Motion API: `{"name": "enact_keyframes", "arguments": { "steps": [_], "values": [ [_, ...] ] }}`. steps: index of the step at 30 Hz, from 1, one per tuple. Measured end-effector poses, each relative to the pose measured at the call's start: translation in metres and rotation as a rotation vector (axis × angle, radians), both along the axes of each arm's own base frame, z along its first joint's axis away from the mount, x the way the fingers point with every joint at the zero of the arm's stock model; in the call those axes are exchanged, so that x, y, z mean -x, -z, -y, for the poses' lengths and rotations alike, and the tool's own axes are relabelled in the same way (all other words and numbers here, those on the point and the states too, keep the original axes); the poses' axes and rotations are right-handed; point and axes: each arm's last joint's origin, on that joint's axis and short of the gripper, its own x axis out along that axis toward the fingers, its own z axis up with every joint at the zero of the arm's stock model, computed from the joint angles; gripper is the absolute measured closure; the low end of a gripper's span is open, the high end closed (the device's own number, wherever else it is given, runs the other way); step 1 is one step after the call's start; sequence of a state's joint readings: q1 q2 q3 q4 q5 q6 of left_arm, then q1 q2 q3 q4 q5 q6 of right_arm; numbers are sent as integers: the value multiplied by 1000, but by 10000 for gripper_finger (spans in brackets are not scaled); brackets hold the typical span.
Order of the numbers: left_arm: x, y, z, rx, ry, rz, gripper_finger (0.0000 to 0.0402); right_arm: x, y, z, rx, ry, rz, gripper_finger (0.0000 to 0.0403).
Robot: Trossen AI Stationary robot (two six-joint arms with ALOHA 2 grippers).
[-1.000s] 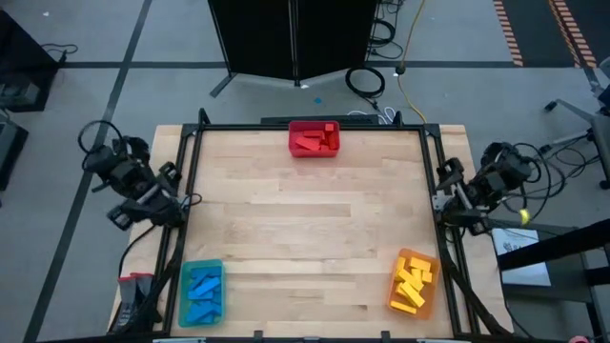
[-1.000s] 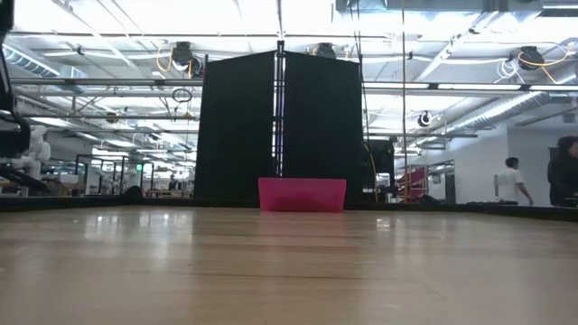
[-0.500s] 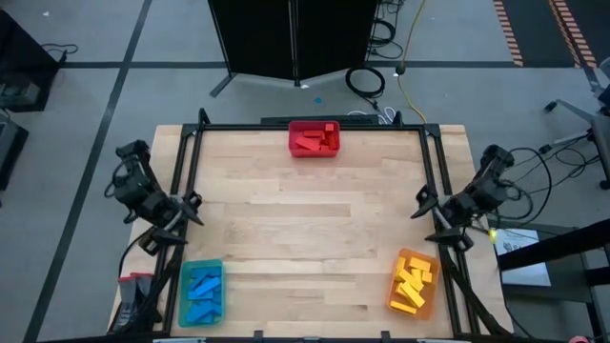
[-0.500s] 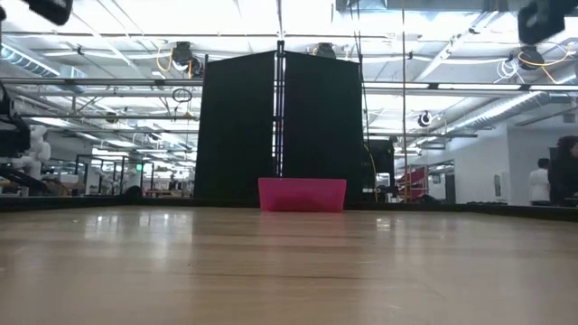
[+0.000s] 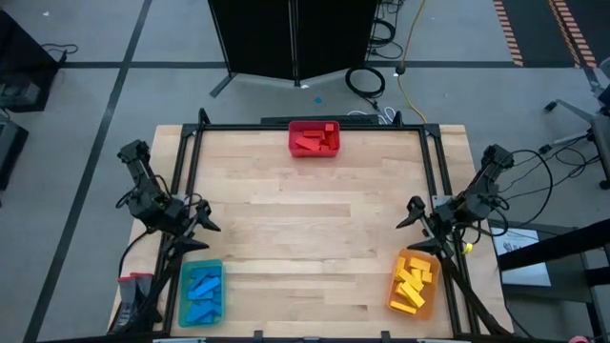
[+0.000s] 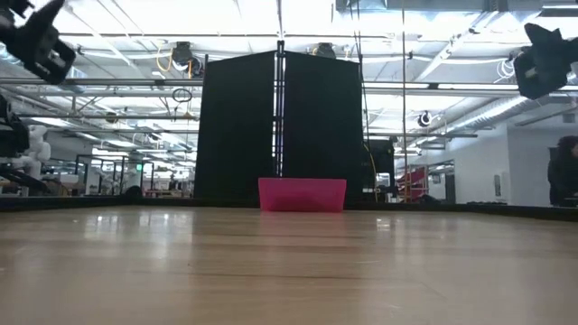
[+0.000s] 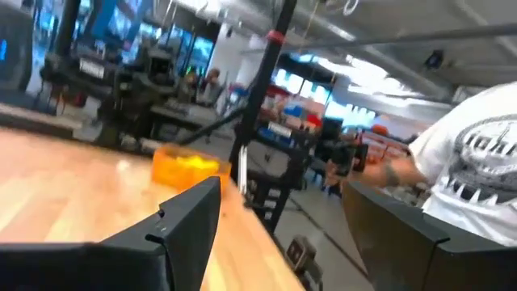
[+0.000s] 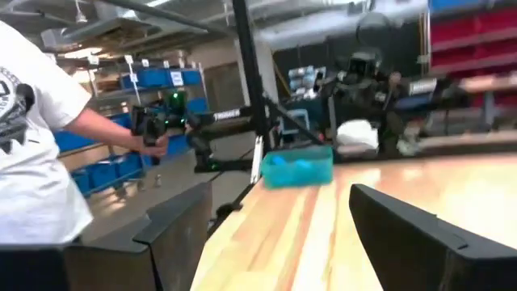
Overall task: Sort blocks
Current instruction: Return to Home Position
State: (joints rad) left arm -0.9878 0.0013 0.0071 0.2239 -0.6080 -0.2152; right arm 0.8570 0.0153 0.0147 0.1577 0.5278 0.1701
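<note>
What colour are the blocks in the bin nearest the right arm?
Yellow flat blocks, in the orange plastic bin; high view shows it best.

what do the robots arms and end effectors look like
Both the left arm and right arm are dark, slender jointed links with black cables looping beside them. The left end effector and right end effector each carry two flat, angular dark fingers; no markings show.

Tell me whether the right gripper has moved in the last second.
Yes. In the high view the right gripper has swung inward past the table's right rail, toward the table's middle.
</note>
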Motion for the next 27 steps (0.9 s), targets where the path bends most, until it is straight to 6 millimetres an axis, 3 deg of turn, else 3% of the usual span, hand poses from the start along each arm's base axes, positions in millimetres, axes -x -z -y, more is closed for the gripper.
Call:
{"name": "enact_keyframes", "arguments": {
  "steps": [5, 8, 16, 20, 24, 27],
  "values": [
    [2, -13, -3, -12, -5, 142, 137, -1, -10, 7, 89, 182, 101, 115],
    [1, -13, -4, -82, -35, 174, 137, -4, -8, 13, 149, 322, 77, 115],
    [-11, -10, -19, -112, -330, 107, 137, -13, -4, 30, 134, 544, 27, 115],
    [-18, -4, -26, -105, -381, 61, 137, -17, -4, 41, 142, 661, 24, 115],
    [-23, -5, -33, -82, -340, 83, 137, -20, -5, 48, 158, 599, 53, 115],
    [-26, -6, -38, -62, -244, 107, 137, -24, 1, 48, 119, 392, 13, 115]
  ]
}}
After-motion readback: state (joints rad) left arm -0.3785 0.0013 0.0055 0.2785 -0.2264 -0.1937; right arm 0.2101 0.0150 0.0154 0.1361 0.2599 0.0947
